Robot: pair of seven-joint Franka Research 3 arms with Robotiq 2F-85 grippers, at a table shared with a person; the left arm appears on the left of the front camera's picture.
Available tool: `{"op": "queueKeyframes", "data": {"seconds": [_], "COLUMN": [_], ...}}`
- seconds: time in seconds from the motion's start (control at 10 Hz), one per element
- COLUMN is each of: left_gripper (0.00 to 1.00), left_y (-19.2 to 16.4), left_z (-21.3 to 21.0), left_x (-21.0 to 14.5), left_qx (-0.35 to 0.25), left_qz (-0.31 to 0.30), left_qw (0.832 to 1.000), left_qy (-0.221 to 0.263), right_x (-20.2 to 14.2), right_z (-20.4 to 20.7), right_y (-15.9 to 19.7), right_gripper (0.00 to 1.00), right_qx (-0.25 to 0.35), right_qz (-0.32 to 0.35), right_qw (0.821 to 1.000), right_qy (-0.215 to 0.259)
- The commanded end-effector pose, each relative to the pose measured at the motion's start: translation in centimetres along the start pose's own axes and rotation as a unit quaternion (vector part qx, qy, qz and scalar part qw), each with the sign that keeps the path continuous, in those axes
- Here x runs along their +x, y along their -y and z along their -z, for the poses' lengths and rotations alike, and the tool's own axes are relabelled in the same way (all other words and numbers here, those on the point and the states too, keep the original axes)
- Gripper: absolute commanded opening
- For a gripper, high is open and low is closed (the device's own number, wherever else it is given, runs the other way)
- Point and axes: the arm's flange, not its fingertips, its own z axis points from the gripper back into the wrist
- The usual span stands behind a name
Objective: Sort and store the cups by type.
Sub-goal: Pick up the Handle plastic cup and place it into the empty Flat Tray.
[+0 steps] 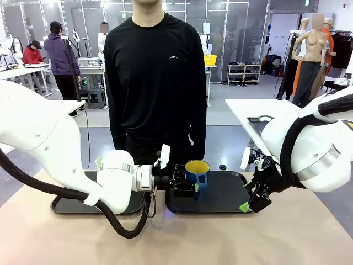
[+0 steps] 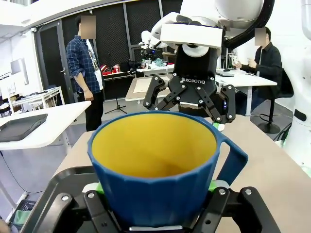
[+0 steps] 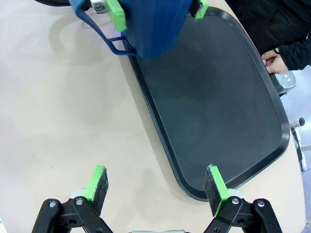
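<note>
Well, from the front the left hand (image 1: 190, 185) grips the mug (image 1: 197, 171) above the right tray (image 1: 229, 193); the tumbler (image 1: 99, 162) stands behind on the left tray (image 1: 66, 205). Left wrist: green pads (image 2: 99, 188) clamp the mug (image 2: 155, 170). Right wrist: the right hand (image 3: 155, 187) gapes wide over the table (image 3: 58, 116).

Bright, even indoor light (soft shadows), sharp.

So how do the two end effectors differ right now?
The left end effector is shut on the blue mug, holding it upright above the right-hand black tray; the right end effector is open and holds nothing. The left reaches sideways over that tray; the right points down over the tray's near edge. Both have green pads.
</note>
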Motion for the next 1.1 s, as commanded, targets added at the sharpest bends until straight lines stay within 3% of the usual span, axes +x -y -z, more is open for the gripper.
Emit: {"op": "queueKeyframes", "data": {"seconds": [0.0, 0.7, 1.0], "left_gripper": [0.74, 0.74, 0.74], "left_y": [-2.5, -6.8, -7.5], "left_z": [1.2, 2.8, 2.7], "left_x": [-1.4, -4.6, -6.1], "left_qx": [0.023, 0.061, 0.048], "left_qz": [-0.008, -0.016, -0.028], "left_qw": [0.999, 0.998, 0.998], "left_qy": [0.022, 0.011, 0.012], "right_x": [-0.1, -0.1, -0.1], "right_z": [0.1, 0.1, 0.1], "right_y": [0.1, 0.1, 0.1], "right_gripper": [1.00, 1.00, 1.00], "right_qx": [0.001, 0.001, 0.001], "right_qz": [-0.003, -0.003, -0.003], "right_qw": [1.000, 1.000, 1.000], "right_qy": [-0.001, -0.001, -0.001]}}
